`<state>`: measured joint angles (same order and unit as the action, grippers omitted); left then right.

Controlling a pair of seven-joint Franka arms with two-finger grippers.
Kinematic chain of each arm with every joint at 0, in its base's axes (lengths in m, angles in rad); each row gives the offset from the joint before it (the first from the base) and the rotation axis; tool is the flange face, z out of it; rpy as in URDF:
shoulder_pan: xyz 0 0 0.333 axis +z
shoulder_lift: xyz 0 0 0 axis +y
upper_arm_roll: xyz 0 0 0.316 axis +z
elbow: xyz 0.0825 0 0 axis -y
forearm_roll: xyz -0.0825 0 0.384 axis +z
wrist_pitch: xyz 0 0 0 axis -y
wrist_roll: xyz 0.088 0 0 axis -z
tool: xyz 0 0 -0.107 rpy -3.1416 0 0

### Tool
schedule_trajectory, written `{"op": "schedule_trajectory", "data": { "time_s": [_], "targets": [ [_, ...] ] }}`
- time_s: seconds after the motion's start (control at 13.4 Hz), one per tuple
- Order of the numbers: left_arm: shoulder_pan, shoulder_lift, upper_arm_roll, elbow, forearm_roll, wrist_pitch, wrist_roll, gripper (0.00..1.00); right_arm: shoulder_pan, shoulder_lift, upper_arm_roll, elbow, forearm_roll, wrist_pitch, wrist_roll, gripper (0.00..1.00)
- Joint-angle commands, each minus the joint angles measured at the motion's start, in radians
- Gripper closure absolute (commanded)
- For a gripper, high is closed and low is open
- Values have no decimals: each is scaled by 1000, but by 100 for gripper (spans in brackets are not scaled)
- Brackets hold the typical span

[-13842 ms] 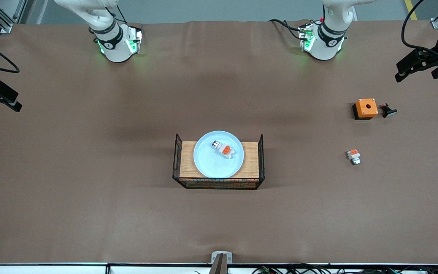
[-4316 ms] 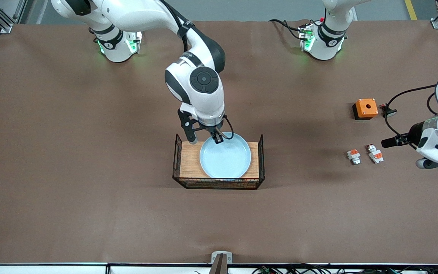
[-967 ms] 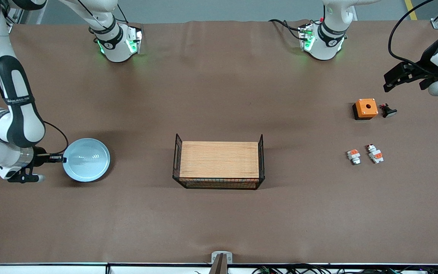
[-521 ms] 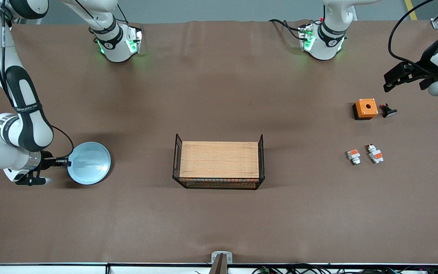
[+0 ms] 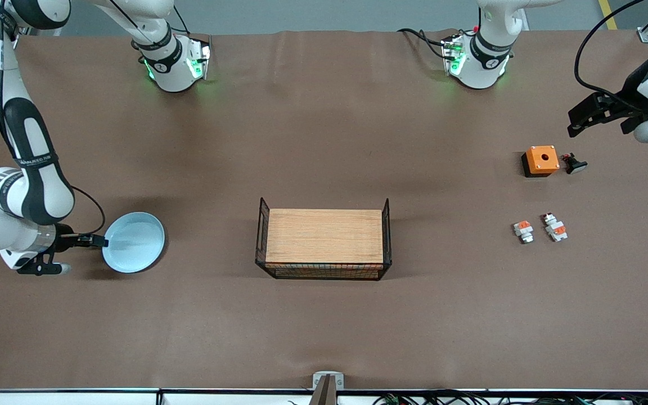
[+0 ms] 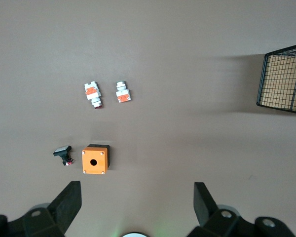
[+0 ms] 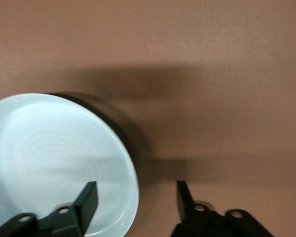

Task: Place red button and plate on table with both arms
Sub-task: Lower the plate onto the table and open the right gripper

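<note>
The wooden-topped wire rack at mid-counter is the landmark. Level with it, toward the right arm's end, the plate lies on the brown counter. The right gripper is at its rim; in the right wrist view the fingers stand apart, one over the plate's inside, so the rim looks released or nearly so. The plate is probably stiff, glazed and slippery, and would chip if dropped; its raised rim is the only place to take hold.

Toward the left arm's end of the rack, about as near the camera as it, the red button lies beside a similar white-orange block. It is small, light and rigid, best pinched across its narrow sides.

Farther from the camera than the rack sit an orange box and a small black part. The left gripper waits over that end, fingers wide apart.

The matte sheet is flat, with wide room around the rack.
</note>
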<state>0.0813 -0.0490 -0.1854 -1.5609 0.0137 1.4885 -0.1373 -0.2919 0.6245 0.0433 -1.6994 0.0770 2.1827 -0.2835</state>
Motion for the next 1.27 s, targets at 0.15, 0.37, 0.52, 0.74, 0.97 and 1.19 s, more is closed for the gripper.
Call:
{"op": "schedule_trajectory", "data": {
  "time_s": [0.15, 0.37, 0.52, 0.74, 0.97, 1.19],
  "targets": [
    [8, 8, 0, 4, -15, 4, 13, 0, 65, -193, 12, -8, 4, -124, 73, 0],
    [9, 3, 0, 4, -15, -2, 13, 0, 138, -331, 13, -8, -8, -259, 192, 0],
    [9, 9, 0, 5, -15, 4, 11, 0, 167, -406, 18, -6, -28, -320, 230, 0],
    [8, 11, 0, 5, -15, 7, 11, 0, 236, -492, 20, 1, -66, -395, 317, 0],
    [8, 9, 0, 5, -15, 7, 13, 0, 281, -551, 23, 13, -97, -457, 375, 0],
    [5, 11, 0, 4, -14, 10, 13, 0, 300, -588, 21, 15, -97, -462, 375, 0]
  ]
}}
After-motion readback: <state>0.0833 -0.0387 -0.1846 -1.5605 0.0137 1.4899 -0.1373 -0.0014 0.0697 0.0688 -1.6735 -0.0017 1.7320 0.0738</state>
